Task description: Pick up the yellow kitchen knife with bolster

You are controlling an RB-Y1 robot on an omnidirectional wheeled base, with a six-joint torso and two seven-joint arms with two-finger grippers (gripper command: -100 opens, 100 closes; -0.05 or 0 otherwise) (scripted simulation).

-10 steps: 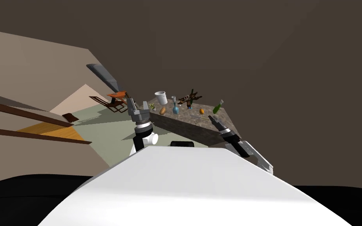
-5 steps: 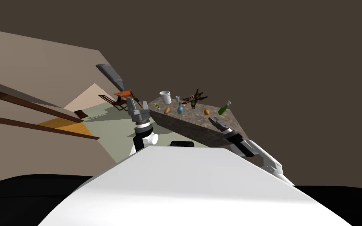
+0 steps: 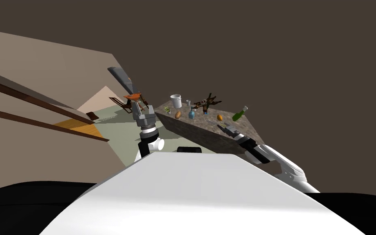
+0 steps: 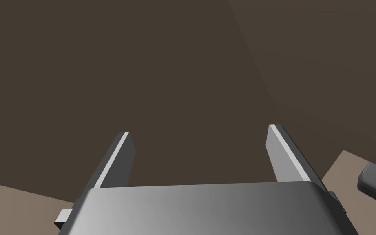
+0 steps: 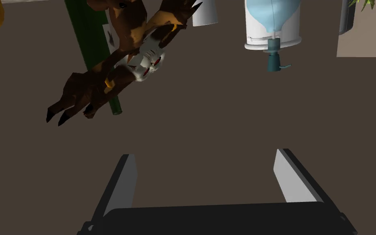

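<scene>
The stone tabletop (image 3: 199, 120) is viewed from the head, rolled and steeply down, from some way off. The right wrist view is taken along the right gripper (image 5: 204, 154), low over the near edge and close to the brown figure (image 5: 113, 77) and blue bottle (image 5: 272, 24), both shared with the head view. The left wrist view is turned to a dark brown wall (image 4: 183, 61).
</scene>
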